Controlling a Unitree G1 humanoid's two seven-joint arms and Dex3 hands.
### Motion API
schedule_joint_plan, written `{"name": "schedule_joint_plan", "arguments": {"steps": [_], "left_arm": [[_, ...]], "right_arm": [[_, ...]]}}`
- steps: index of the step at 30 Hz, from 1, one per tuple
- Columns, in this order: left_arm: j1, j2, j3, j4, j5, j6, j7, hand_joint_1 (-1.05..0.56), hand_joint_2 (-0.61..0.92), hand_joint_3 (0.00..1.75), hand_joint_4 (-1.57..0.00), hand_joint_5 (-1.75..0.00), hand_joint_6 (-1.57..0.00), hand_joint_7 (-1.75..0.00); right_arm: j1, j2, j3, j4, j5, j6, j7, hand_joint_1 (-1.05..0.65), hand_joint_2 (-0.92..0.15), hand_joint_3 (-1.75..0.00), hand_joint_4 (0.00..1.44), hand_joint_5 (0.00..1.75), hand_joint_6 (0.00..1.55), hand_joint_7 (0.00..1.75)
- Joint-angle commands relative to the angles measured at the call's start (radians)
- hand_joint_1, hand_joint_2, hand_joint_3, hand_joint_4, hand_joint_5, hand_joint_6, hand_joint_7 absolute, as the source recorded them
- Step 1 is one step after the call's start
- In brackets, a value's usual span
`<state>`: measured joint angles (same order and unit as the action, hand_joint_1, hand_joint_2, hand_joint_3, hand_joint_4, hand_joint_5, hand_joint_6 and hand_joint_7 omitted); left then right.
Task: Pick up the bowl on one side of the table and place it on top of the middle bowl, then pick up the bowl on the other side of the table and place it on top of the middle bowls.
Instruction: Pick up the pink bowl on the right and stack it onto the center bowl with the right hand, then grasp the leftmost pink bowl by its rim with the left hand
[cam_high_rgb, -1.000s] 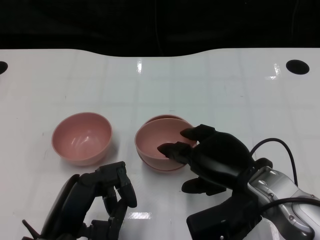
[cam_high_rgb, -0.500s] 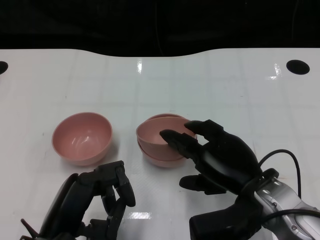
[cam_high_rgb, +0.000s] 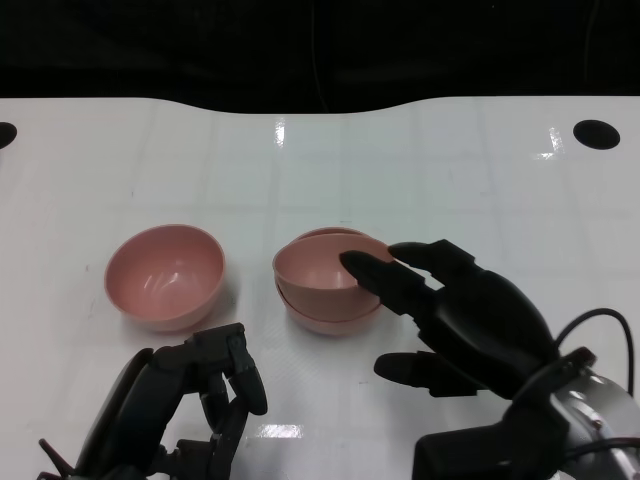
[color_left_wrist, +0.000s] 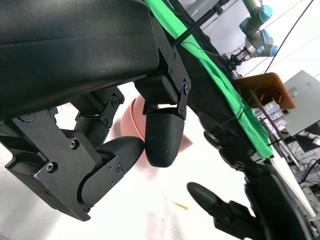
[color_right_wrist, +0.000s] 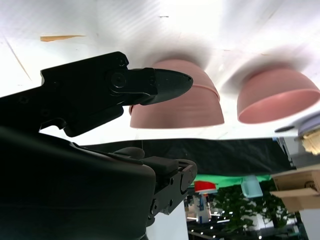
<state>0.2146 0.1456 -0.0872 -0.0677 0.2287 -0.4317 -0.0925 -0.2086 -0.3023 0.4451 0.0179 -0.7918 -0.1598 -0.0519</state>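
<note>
Two pink bowls sit nested at the middle of the white counter (cam_high_rgb: 450, 170): the top bowl (cam_high_rgb: 320, 268) rests slightly tilted inside the lower middle bowl (cam_high_rgb: 330, 318), whose rim shows beneath it along the front. To the left of the frame, well apart from the stack, the single pink bowl (cam_high_rgb: 164, 275) stands upright with nothing in it.

The right robot hand (cam_high_rgb: 455, 315) comes in from the lower right of the frame with its fingers spread and holding nothing. One fingertip lies right at the near right rim of the top bowl; whether it actually touches the rim I cannot tell from the head view. In the right wrist view the stacked pair (color_right_wrist: 177, 100) and the single bowl (color_right_wrist: 277, 102) appear side by side past that hand's fingers.

The left robot hand (cam_high_rgb: 190, 405) sits at the lower left of the frame, just in front of the single bowl, its fingers curled inward around nothing. Its wrist view shows only a sliver of pink behind the dark fingers (color_left_wrist: 162, 137).
</note>
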Motion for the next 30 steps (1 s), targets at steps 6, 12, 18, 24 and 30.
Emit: {"name": "schedule_joint_plan", "arguments": {"steps": [6, 12, 18, 24, 30], "left_arm": [[0.001, 0.016, 0.009, -0.004, -0.013, -0.005, 0.004, -0.10, 0.34, 1.48, -0.90, -1.75, -0.80, -1.59], [0.003, 0.017, 0.012, 0.000, -0.011, -0.012, 0.010, -0.10, 0.34, 1.48, -0.90, -1.75, -0.80, -1.59], [0.008, 0.018, 0.016, 0.008, -0.036, -0.033, 0.002, -0.10, 0.33, 1.49, -0.90, -1.75, -0.80, -1.60], [0.014, 0.030, 0.025, 0.010, -0.061, -0.045, -0.007, -0.10, 0.33, 1.49, -0.88, -1.73, -0.79, -1.59], [0.008, 0.039, 0.043, 0.018, -0.085, -0.037, -0.012, -0.10, 0.32, 1.46, -0.88, -1.65, -0.80, -1.50]], "right_arm": [[0.142, -0.053, -0.115, -0.143, 0.111, -0.072, -0.005, -0.51, -0.92, -0.16, 0.19, 0.73, 0.43, 0.15], [0.202, -0.063, -0.184, -0.145, 0.220, -0.180, -0.005, -0.38, -0.92, -0.09, 0.36, 0.83, 0.60, 0.22], [0.264, -0.056, -0.260, -0.107, 0.353, -0.328, -0.035, -0.12, -0.91, -0.10, 0.66, 1.11, 0.89, 0.36], [0.267, -0.048, -0.303, -0.032, 0.374, -0.430, -0.052, -0.03, -0.46, -1.07, 0.87, 1.10, 1.08, 0.47], [0.254, -0.033, -0.307, 0.009, 0.367, -0.442, -0.045, -0.04, -0.35, -1.36, 0.84, 1.59, 1.06, 0.72]]}}
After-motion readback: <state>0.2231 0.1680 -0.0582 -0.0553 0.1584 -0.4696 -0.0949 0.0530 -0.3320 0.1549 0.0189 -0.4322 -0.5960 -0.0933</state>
